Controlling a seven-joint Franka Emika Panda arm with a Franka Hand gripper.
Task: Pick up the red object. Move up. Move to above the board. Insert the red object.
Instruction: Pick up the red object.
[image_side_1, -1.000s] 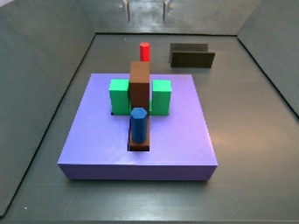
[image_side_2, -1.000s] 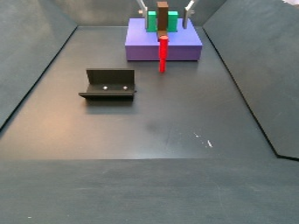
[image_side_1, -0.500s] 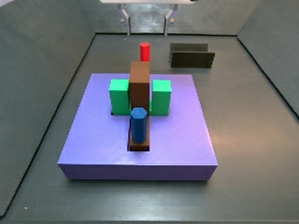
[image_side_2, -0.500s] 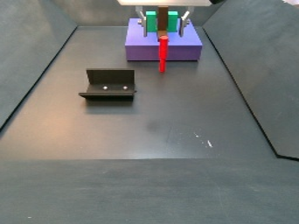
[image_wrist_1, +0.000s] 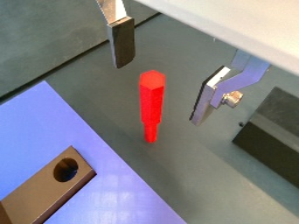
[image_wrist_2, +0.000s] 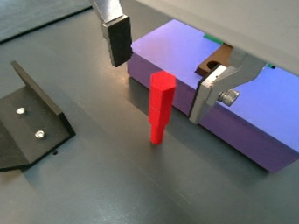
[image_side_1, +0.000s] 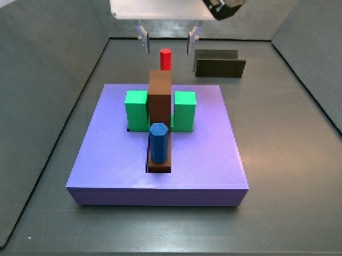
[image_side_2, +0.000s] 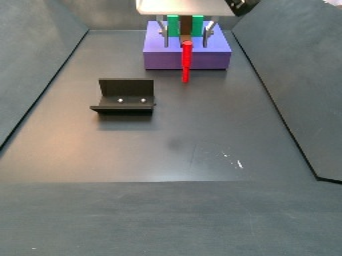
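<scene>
While the red object (image_wrist_2: 160, 107) stands upright on the bench just beside the board (image_wrist_2: 251, 112), the gripper (image_wrist_2: 162, 66) hangs above it with jaws open, so it should descend squarely, centred, before closing.

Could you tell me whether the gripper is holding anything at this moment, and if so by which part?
Nothing is held. The gripper is open above the red object, which stands upright on the floor beside the board, its fingers either side of its top without touching.

Real test bench, plain grey walled floor (image_side_2: 201, 150)
</scene>
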